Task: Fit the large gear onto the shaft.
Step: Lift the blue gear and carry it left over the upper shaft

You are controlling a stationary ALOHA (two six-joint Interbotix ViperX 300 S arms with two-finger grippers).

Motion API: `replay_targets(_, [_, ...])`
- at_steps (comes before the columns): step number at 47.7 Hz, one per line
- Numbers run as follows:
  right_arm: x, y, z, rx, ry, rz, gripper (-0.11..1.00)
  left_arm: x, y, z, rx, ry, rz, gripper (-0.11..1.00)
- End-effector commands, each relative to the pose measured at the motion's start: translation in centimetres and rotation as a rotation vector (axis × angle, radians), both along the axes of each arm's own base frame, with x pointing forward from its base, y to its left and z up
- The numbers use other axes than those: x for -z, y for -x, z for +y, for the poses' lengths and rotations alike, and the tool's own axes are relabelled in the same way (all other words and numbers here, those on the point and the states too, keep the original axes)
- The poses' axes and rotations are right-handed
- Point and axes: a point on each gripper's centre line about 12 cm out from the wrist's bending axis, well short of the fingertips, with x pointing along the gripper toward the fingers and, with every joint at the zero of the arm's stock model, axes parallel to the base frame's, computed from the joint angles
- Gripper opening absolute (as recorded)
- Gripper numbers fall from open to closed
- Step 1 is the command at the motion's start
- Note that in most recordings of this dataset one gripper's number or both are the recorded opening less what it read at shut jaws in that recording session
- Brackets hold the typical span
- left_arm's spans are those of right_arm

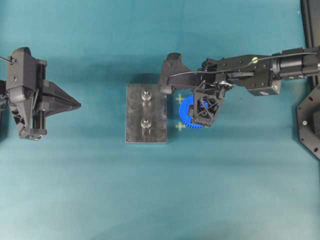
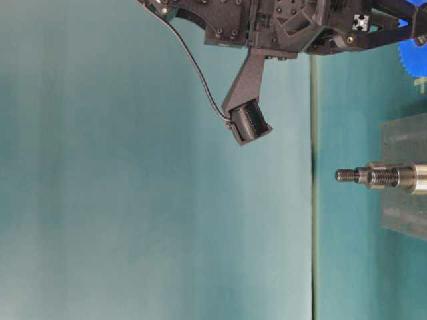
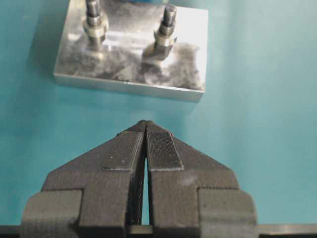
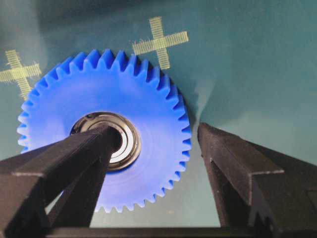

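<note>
Plainly the pickup is under way: the grey plate (image 1: 134, 112) sits mid-frame overhead, the large gear (image 4: 104, 144) flat on the mat just right of it. The right gripper (image 4: 158, 144) gapes wide — one finger over the hub, one outside the teeth — so it must close, then carry to the shaft (image 1: 146, 94); the left gripper (image 3: 146, 144), clenched, idles at far left.

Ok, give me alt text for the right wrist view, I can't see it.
The large gear, bright blue with a silver bearing hub, lies flat on the teal table. The right end effector is open over it, one finger across the hub, the other past its rim. Two yellow tape crosses sit beyond.
</note>
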Motion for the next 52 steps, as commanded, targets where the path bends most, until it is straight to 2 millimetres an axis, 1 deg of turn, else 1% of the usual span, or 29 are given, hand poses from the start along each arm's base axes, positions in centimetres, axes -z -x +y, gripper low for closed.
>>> replay_targets(1, [-0.2,-0.4,-0.5,0.010,0.004,-0.013,0.80,-0.5,-0.2,0.0,-0.001,-0.002,-0.021,0.00])
replay_targets(4, [-0.2,-0.4,-0.5,0.009,0.004,-0.010,0.78,-0.5,-0.2,0.0,-0.001,-0.002,-0.021,0.00])
replay_targets(7, [-0.2,-0.3,-0.5,0.011,0.002,-0.004,0.72,-0.5,-0.2,0.0,-0.001,-0.002,-0.021,0.00])
replay_targets(13, [-0.3,-0.1,-0.4,0.011,-0.003,0.018,0.49,-0.5,-0.2,0.0,-0.001,-0.002,-0.020,0.00])
replay_targets(17, [-0.5,-0.1,-0.3,0.013,-0.005,0.019,0.49,-0.5,-0.2,0.0,-0.002,-0.001,-0.021,0.00])
replay_targets(22, [-1.4,-0.6,-0.4,0.039,-0.005,-0.004,0.49,-0.5,-0.3,0.0,-0.001,-0.002,-0.023,0.00])
replay_targets(30, [-4.4,-1.9,-0.8,0.065,-0.001,-0.055,0.49,-0.7,-0.3,0.0,-0.001,-0.001,-0.038,0.00])
replay_targets(37, [-6.3,-2.9,-0.9,0.062,-0.006,-0.033,0.49,-0.7,-0.3,0.0,-0.001,-0.001,-0.040,0.00])
replay_targets(52, [-10.6,-6.3,-1.5,0.052,-0.002,-0.051,0.49,-0.7,-0.3,0.0,-0.002,0.000,-0.046,0.00])
